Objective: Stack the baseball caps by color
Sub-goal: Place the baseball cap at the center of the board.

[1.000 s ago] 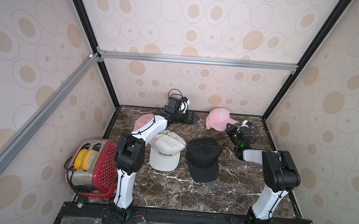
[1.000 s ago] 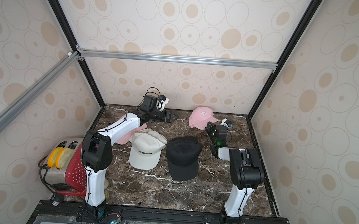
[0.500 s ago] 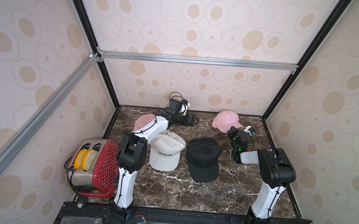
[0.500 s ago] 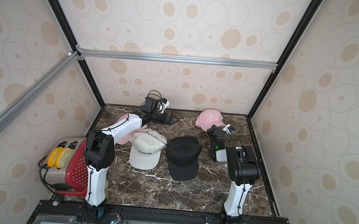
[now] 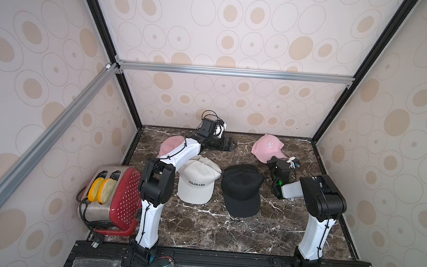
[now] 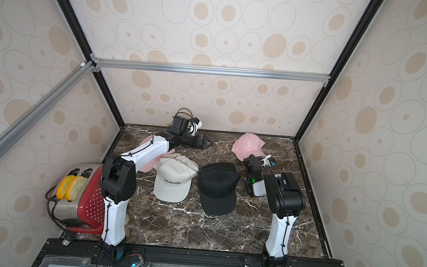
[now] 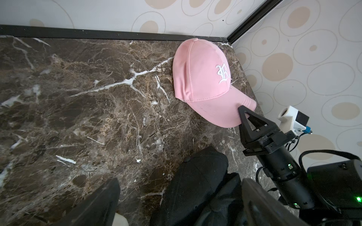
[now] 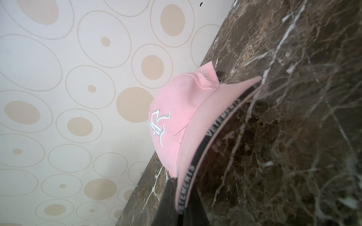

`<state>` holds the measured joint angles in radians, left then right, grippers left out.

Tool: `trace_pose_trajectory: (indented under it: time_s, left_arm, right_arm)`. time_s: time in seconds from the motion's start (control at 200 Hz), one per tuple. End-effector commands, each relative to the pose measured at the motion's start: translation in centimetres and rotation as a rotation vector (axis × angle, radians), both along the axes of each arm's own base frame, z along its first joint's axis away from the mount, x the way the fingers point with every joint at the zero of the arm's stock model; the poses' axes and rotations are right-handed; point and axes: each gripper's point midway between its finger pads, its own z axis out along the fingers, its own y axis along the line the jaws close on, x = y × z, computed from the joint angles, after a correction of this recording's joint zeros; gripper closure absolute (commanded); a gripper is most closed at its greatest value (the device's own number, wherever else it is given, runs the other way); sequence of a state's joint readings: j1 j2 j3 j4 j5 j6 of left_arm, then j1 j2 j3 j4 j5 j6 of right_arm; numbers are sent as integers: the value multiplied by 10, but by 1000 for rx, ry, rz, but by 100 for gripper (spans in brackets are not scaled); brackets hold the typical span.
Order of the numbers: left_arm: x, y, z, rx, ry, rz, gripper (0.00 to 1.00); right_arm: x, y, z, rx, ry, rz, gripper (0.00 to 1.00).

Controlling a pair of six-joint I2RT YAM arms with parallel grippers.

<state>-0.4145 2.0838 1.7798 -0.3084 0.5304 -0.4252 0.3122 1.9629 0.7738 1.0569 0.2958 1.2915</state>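
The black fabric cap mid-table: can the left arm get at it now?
Probably yes. The open, empty left hand is just behind the black fabric cap, nothing between them; the right hand, shut on the pink fabric cap's brim, is aside.

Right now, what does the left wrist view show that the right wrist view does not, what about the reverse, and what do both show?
Only the left wrist view: the black cap, and the right gripper seen from outside, shut on the brim of the pink cap. Only the right wrist view: the black band lettered VETEMENTS along that brim's edge. Both: the pink cap with its white logo, the marble table and the dotted wall.
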Motion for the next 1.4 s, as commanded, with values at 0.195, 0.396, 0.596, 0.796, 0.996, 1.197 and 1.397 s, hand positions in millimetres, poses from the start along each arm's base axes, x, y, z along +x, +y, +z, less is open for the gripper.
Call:
trace_pose_trajectory:
  time_s: [0.195, 0.396, 0.596, 0.796, 0.996, 1.197, 1.397]
  left_arm:
    - [0, -5, 7, 20, -22, -25, 1]
    - [-1, -5, 5, 30, -20, -26, 1]
    - [-4, -5, 8, 31, -25, -31, 1]
    - [-6, -3, 13, 31, -34, -34, 1]
    - [-7, -3, 13, 38, -37, -40, 1]
    - [-7, -3, 12, 40, -35, -42, 1]
    - [-9, 0, 14, 52, -44, -42, 1]
  right_arm:
    - [-10, -6, -23, 43, 22, -53, 75]
    - [-25, -16, -22, -7, 47, -76, 57]
    - [-40, -16, -34, -74, 125, -36, 43]
    - [-59, -27, -39, -155, 164, -49, 37]
    - [-73, -30, -32, -311, 254, 11, 24]
    - [-88, -33, -25, -424, 321, 66, 0]
    - [-107, -41, -2, -602, 383, 144, 0]
